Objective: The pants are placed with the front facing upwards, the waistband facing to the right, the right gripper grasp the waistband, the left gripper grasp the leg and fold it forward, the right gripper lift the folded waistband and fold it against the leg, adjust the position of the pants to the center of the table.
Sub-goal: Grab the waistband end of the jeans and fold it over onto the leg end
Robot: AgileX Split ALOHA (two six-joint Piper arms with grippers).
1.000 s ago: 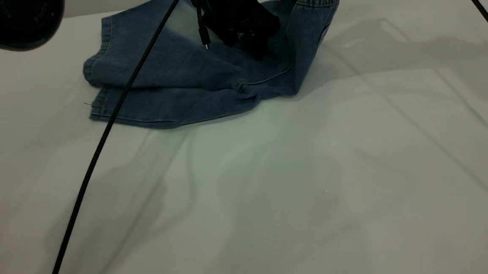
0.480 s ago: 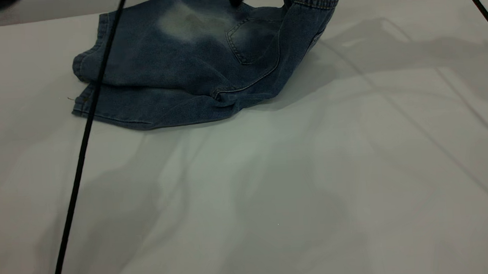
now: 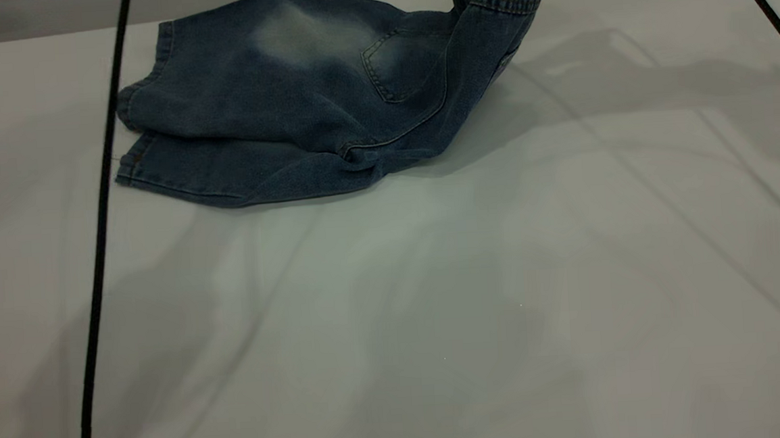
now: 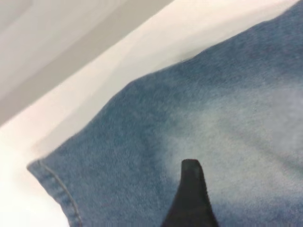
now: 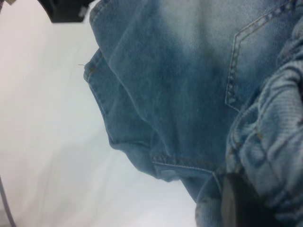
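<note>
Pants: the short blue denim pants [image 3: 288,110] lie folded at the far edge of the white table [image 3: 435,297].
Waistband: the gathered denim waistband [image 5: 265,142] is lifted above the legs' right end.
Right gripper: the right gripper [image 5: 244,203] is clenched on the waistband.
Left gripper: the left gripper [image 4: 189,198] hovers over the faded leg; jaws open.
Coming fold: I judge it goes leftward along the legs.

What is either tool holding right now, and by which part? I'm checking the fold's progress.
The right tool holds the pants by the waistband, lifted off the table. The left tool hangs above the denim, holding nothing.
</note>
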